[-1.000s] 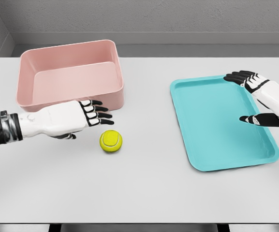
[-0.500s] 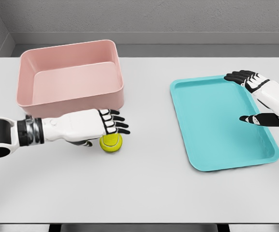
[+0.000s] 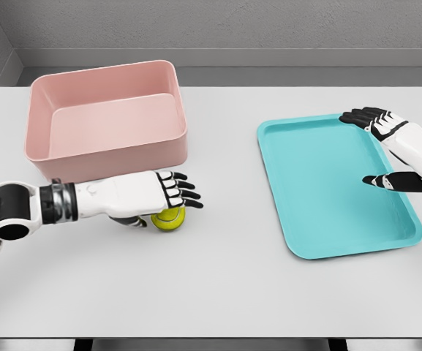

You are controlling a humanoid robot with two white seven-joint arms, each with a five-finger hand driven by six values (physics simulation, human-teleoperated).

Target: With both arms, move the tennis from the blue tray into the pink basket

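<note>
A bare simulated test room is showing here: a plain white table (image 3: pixel 218 292) is standing against blank grey walls (image 3: pixel 232 29), everything rendered smooth and featureless.

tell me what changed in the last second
The left hand slid right and slightly down over the ball, covering its top; fingers still extended, no grip visible. The ball stayed on the table in front of the basket. The right hand stayed over the tray.
</note>
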